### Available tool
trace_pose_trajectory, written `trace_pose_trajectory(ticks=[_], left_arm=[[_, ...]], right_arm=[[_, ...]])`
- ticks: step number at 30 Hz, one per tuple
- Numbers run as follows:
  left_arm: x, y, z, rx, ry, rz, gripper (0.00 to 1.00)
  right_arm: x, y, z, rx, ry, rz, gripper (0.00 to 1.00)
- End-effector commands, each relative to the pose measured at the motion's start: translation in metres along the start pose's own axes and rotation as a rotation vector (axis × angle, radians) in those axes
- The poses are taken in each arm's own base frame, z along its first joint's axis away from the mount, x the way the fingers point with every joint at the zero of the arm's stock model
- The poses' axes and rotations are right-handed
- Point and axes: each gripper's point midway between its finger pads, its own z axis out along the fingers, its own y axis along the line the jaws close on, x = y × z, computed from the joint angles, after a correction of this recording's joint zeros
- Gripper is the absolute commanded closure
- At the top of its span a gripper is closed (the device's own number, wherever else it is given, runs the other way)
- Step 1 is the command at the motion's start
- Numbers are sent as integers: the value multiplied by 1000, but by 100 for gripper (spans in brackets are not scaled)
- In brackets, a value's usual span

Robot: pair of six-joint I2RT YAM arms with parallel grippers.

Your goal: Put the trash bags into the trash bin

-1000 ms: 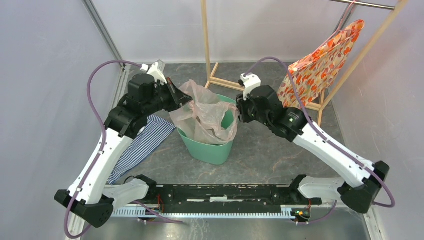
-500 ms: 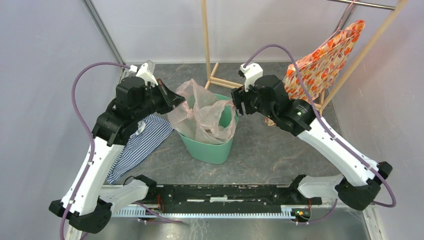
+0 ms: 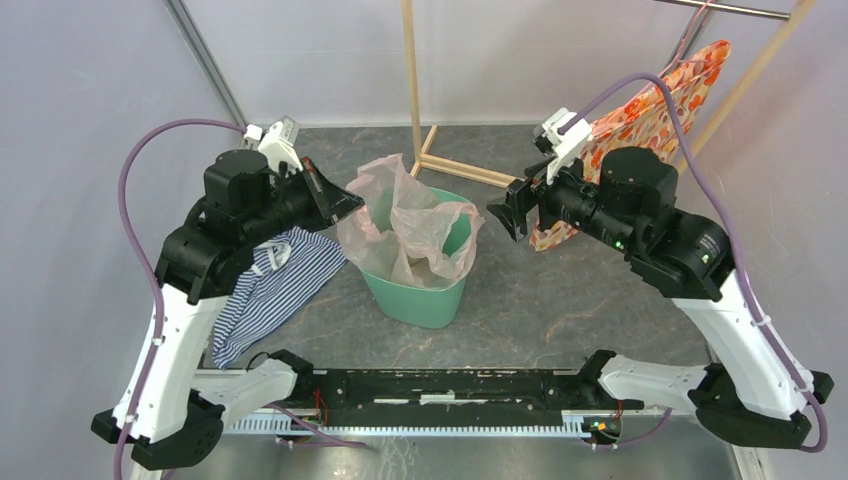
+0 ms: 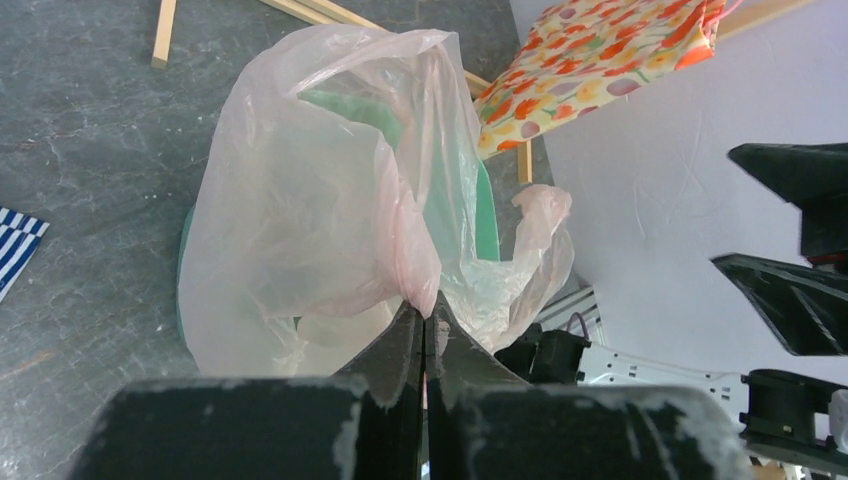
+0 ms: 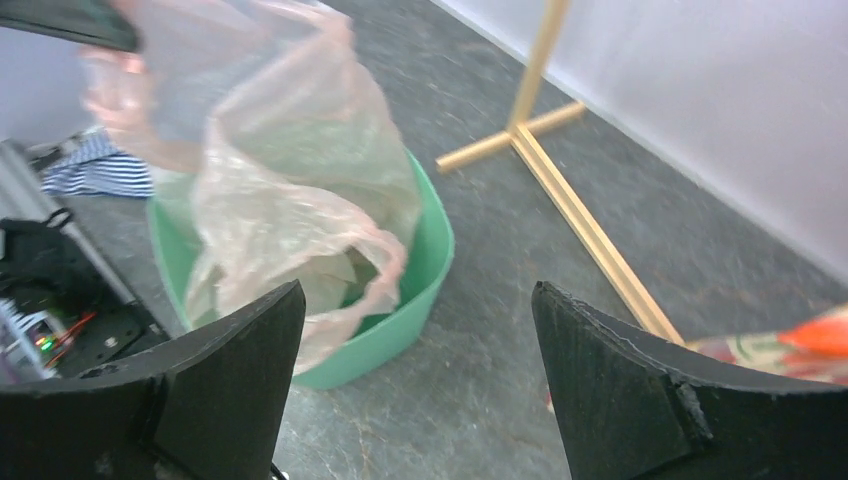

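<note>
Bag (image 3: 412, 222) drapes bin (image 3: 420, 302), pinched by left end effector (image 4: 424, 325).

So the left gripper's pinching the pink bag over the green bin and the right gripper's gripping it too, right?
No. The left gripper pinches the pink bag over the green bin, but the right gripper is open, clear of it; the right wrist view shows this.

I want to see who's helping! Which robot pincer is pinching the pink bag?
The left pincer: its jaws are shut tight on the pink bag, gripping its edge. The right pincer is wide open, holds nothing and is apart from the bag.
</note>
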Motion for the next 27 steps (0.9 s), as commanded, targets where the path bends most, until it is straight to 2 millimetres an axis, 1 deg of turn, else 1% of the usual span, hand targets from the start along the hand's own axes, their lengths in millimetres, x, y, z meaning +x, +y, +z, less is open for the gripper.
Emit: trace_pose_trajectory(ticks=[1, 4, 6, 10, 12, 15, 18, 20, 22, 24, 26, 27], left_arm=[[5, -6, -13, 19, 49, 66, 98], [6, -5, -20, 8, 56, 69, 98], [7, -5, -22, 4, 58, 69, 98], [9, -8, -24, 13, 73, 62, 98], [9, -11, -25, 23, 81, 58, 98], [5, -14, -29, 22, 77, 61, 98], [-1, -5, -38, -45, 51, 84, 98], [-8, 1, -47, -95, 20, 104, 98], [-11, 5, -53, -120, 9, 121, 98], [-10, 9, -55, -141, 18, 135, 98], [-5, 15, -54, -156, 33, 142, 98], [-2, 18, -53, -162, 41, 145, 98]], right_arm=[[-24, 40, 6, -251, -40, -104, 8], [-31, 59, 22, -351, -56, -137, 7], [-36, 76, 29, -416, -68, -149, 5], [-36, 100, 52, -456, -45, -190, 4], [-33, 109, 64, -461, -18, -202, 4], [-25, 112, 78, -452, 21, -208, 7], [-12, 115, 88, -457, 67, -201, 13], [4, 118, 94, -465, 119, -193, 21], [17, 114, 100, -439, 161, -182, 34], [20, 104, 106, -368, 177, -160, 50], [17, 93, 109, -297, 181, -139, 68], [15, 88, 111, -265, 183, -125, 79]])
